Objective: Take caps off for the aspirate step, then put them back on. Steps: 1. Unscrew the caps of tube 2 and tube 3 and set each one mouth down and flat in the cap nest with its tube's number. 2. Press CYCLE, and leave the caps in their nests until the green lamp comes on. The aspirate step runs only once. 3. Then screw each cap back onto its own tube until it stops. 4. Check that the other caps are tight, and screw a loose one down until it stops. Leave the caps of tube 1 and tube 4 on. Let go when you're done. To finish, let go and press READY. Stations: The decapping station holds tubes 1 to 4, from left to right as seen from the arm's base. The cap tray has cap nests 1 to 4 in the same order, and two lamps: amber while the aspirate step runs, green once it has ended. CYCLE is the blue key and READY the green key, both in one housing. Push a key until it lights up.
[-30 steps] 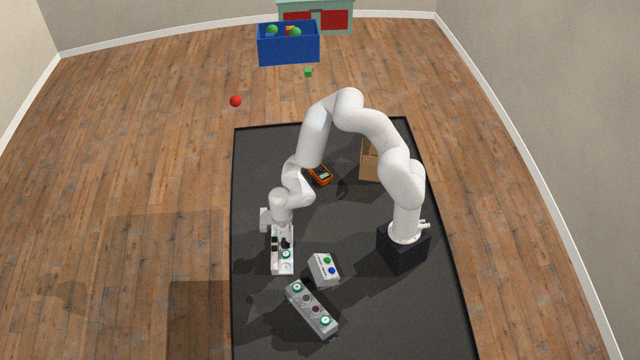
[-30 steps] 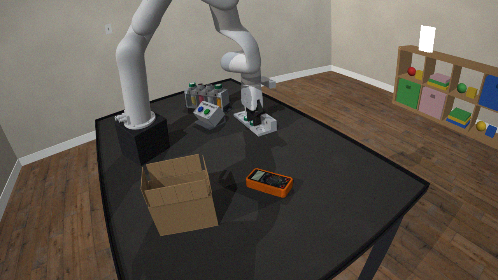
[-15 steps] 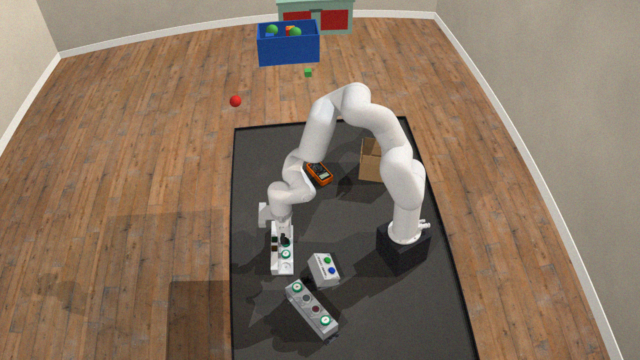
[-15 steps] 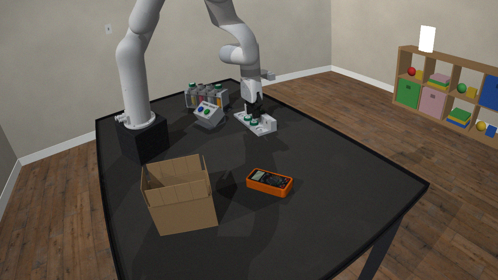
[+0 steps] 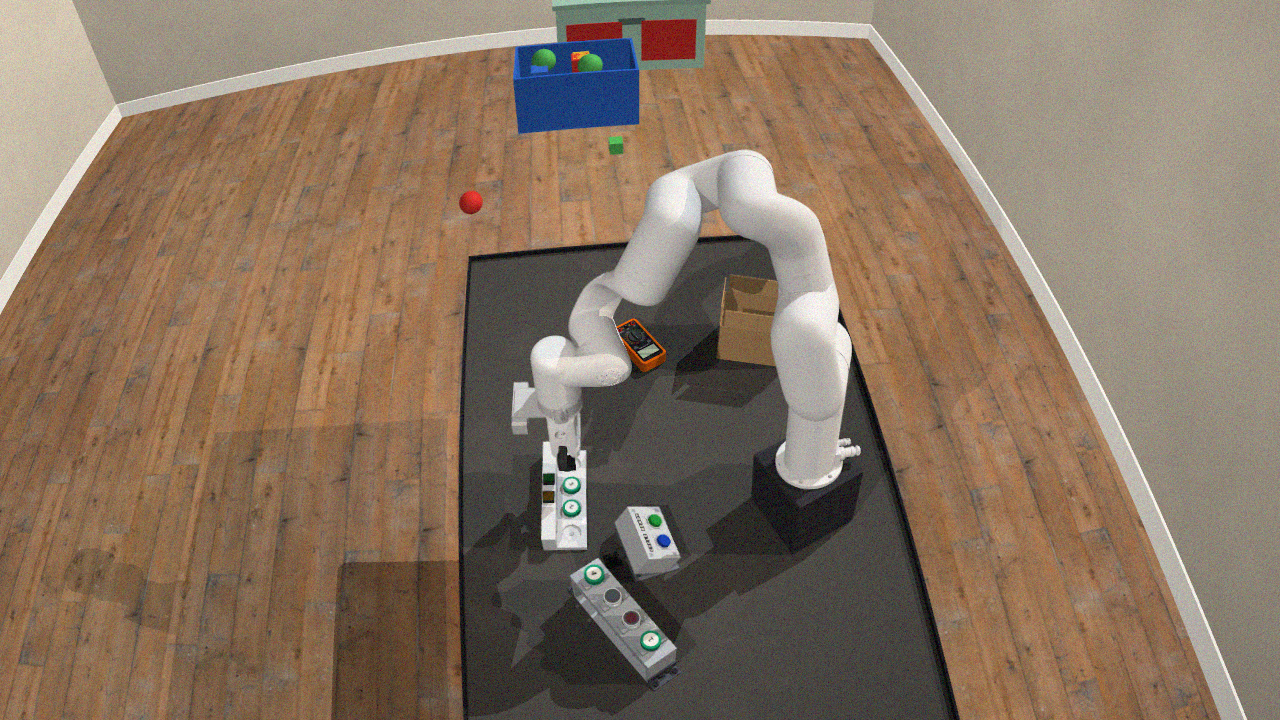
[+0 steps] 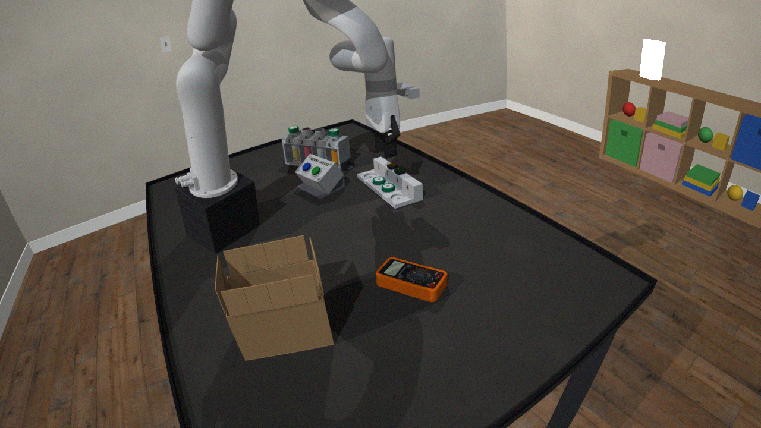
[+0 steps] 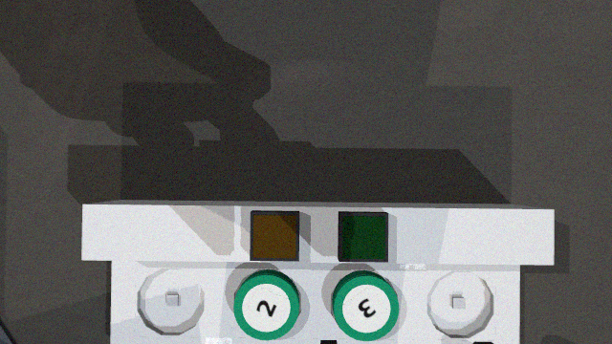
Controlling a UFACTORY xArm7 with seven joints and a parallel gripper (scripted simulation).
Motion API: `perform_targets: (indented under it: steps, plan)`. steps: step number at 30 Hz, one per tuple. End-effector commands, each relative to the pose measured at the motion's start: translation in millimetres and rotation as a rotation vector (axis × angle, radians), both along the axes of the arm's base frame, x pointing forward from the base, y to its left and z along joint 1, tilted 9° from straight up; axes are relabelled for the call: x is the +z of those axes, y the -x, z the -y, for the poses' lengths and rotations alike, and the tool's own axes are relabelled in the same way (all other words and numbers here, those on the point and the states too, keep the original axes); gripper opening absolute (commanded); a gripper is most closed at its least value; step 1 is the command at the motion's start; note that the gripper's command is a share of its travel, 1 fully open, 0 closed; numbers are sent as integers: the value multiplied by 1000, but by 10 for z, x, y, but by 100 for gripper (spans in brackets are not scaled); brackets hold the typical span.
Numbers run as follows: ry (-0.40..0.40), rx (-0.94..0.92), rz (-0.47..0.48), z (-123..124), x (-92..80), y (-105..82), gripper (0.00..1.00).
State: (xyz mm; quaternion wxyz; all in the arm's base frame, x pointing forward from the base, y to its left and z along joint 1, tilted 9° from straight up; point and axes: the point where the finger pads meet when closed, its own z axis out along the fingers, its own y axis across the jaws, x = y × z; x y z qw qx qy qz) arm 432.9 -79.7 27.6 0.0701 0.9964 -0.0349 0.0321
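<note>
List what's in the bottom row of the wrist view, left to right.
Bare nest → cap marked 2 → cap marked 3 → bare nest. All four sit in the white cap tray, below the two unlit lamps.
</note>
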Motion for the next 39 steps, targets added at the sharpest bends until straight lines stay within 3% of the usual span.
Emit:
perform_targets:
  steps: [1, 5, 11, 12, 15, 24, 26, 28, 39]
  plan:
    - [-2, 1, 2, -32, 259, 3, 46]
    - [-2, 1, 2, -57, 437, 13, 46]
    - [-2, 1, 2, -57, 437, 13, 46]
    - [-8, -82, 14, -112, 407, 68, 0]
    - [-20, -292, 44, -267, 320, 221, 0]
    - [-47, -681, 97, -528, 175, 478, 0]
    - [-47, -681, 97, -528, 175, 478, 0]
    - [-57, -848, 120, -639, 114, 587, 0]
    - [-79, -1260, 180, -1000, -86, 943, 0]
